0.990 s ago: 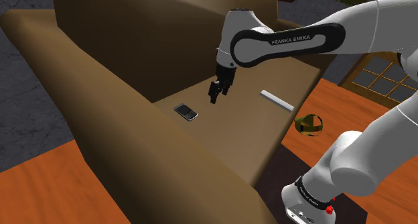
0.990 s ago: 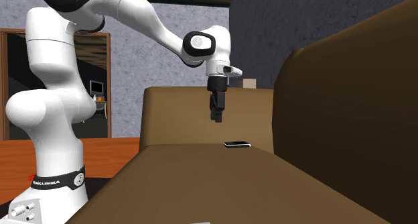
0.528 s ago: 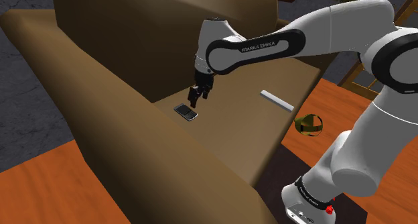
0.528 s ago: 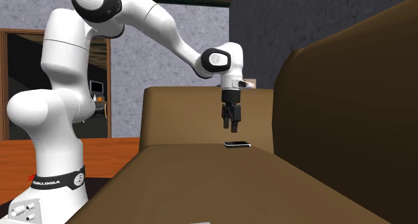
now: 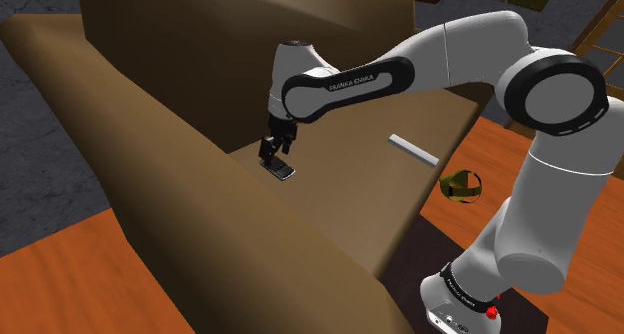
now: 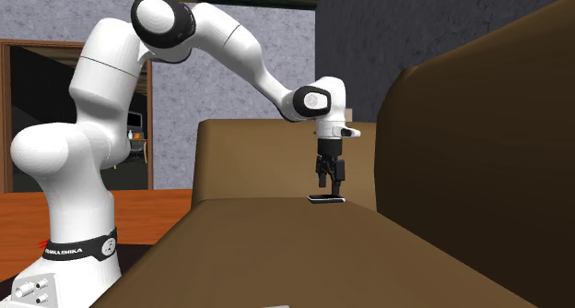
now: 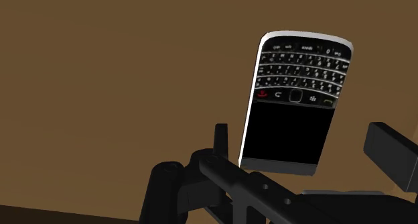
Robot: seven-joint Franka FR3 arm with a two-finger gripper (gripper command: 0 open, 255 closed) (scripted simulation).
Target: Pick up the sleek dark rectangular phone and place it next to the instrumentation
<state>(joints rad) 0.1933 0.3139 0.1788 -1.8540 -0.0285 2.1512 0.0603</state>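
Phone (image 7: pixel 295 102) is lying flat and face up on the brown sofa seat (image 7: pixel 100 88). It has a dark body, a black screen, a keypad and a pale rim. Gripper (image 7: pixel 305 149) is hanging right over it, fingers standing wide apart and gripping nothing.

In the wrist view the phone's screen end is sitting between the two fingers with a gap showing on each side, so there is no contact. The keypad end is pointing away from the hand.

In the second exterior view the gripper (image 6: pixel 331 181) is pointing straight down, with its tips just above the phone (image 6: pixel 326 199).

In the shoulder view the gripper (image 5: pixel 270 154) is hovering over the phone (image 5: pixel 278 168), which is lying near the seat corner where two upright sofa sides are meeting. Farther along the seat, well apart from the phone, a pale flat bar (image 5: pixel 413 150) is lying near the open edge. Past that edge a dark-and-yellow round object (image 5: pixel 461 186) is showing against the orange wood floor (image 5: pixel 60 272).
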